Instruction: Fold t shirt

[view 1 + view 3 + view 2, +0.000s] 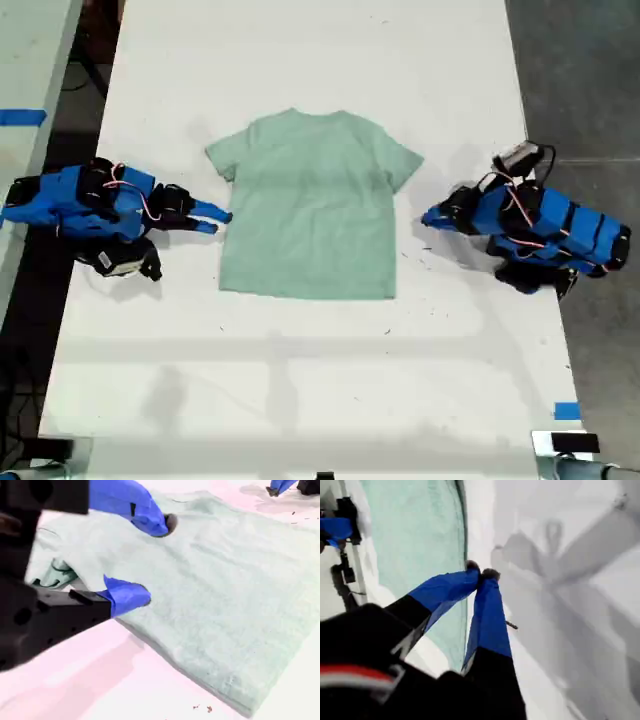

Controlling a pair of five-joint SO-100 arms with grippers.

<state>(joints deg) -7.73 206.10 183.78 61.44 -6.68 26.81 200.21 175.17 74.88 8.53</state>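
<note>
Two blue arms lie low on the white desk (pixel 300 70), reaching toward each other from the exterior view's left and right. Between them the mint-green t shirt (pixel 310 220) lies flat and unfolded, collar toward the exterior view's top. My second hand (pixel 156 560), at the exterior view's left, is spread wide at the shirt's edge below a sleeve. My first hand (pixel 482 572), at the right, has its tips pressed together just beside the shirt.
</note>
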